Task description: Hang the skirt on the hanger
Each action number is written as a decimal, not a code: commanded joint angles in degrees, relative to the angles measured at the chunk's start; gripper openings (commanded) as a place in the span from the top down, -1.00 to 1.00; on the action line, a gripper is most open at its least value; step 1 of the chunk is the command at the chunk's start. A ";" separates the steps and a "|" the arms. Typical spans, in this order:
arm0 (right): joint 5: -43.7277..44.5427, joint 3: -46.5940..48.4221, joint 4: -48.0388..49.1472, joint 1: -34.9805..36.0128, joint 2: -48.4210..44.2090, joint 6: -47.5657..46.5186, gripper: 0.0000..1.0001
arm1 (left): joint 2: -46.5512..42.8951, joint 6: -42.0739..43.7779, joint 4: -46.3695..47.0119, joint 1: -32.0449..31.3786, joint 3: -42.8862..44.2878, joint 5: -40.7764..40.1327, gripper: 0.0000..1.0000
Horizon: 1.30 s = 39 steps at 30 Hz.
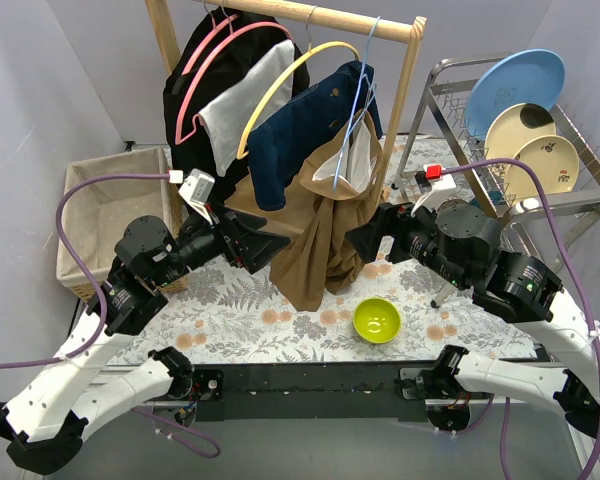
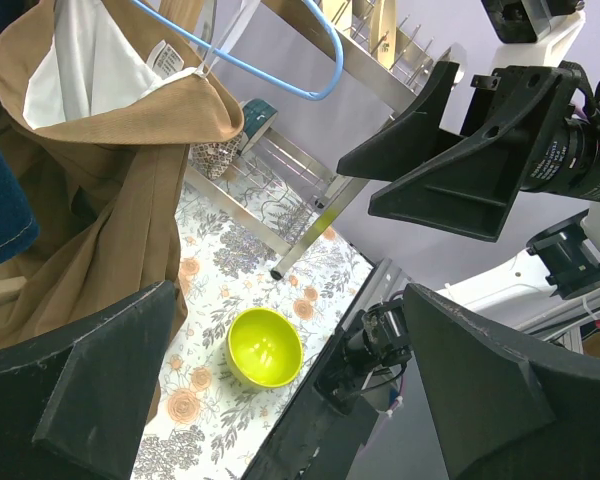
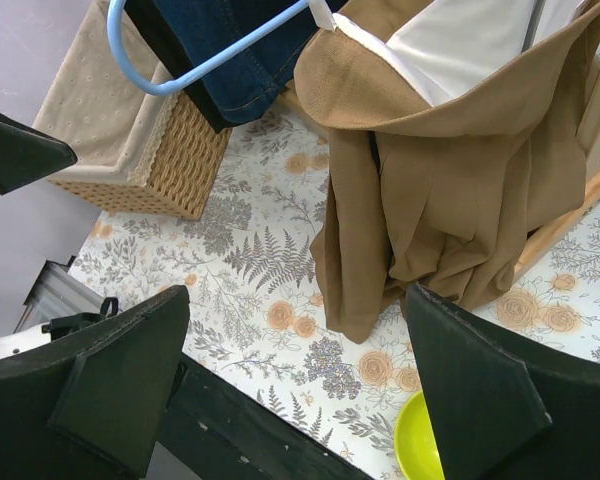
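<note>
Skirt hangs lengthwise top to bottom from the blue hanger, hem near the bench, right between my left end effector and right end effector, both spread wide, empty, neither clearly nearer.

This is looking like a robotics lab posing as a home: plain partition walls are enclosing a floral-clothed desk, where a wooden clothes rack, a wicker basket and a dish rack holding plates are standing.
</note>
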 commanded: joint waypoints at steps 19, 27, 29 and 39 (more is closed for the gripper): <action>5.86 35.02 -2.99 -6.92 22.17 -10.35 -0.37 | -0.94 2.55 -4.71 0.15 2.07 -3.42 -0.96; -23.83 37.61 3.92 -26.71 31.85 -4.37 -0.10 | -2.70 2.29 -6.47 0.15 2.25 -4.04 -0.96; -26.15 33.82 9.37 -27.59 31.94 -4.20 -0.07 | -3.05 1.94 -6.65 0.15 2.25 -3.86 -0.96; -21.88 25.29 17.56 -27.95 27.47 -1.30 -0.07 | -3.31 2.29 -7.52 0.15 0.84 -4.74 -0.96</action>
